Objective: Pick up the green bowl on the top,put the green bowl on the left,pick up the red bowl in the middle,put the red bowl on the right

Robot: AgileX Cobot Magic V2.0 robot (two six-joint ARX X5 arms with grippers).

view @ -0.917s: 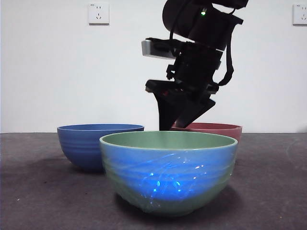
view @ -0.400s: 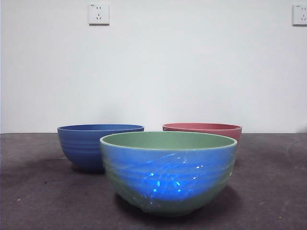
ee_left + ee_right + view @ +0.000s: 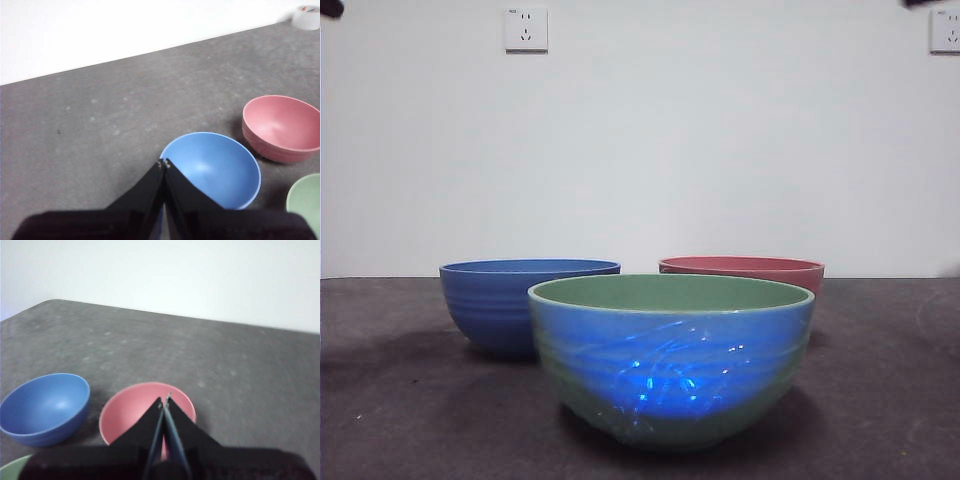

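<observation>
The green bowl (image 3: 672, 358) stands upright on the table, nearest in the front view, with a blue glow on its outside; its rim shows in the left wrist view (image 3: 305, 197) and the right wrist view (image 3: 12, 466). The red bowl (image 3: 745, 269) stands behind it to the right, also seen in the left wrist view (image 3: 282, 127) and the right wrist view (image 3: 137, 410). My left gripper (image 3: 164, 163) is shut and empty, high up, off to the left. My right gripper (image 3: 164, 401) is shut and empty, high up, off to the right.
A solid blue ribbed bowl (image 3: 525, 303) stands behind the green bowl to the left, also in the left wrist view (image 3: 212, 170) and the right wrist view (image 3: 44, 407). All three stand apart on the dark grey table (image 3: 390, 420). Two wall sockets (image 3: 525, 28) are on the white wall.
The arm that stood over the red bowl one second ago has lifted away out of the front view. The three bowls have not moved.
</observation>
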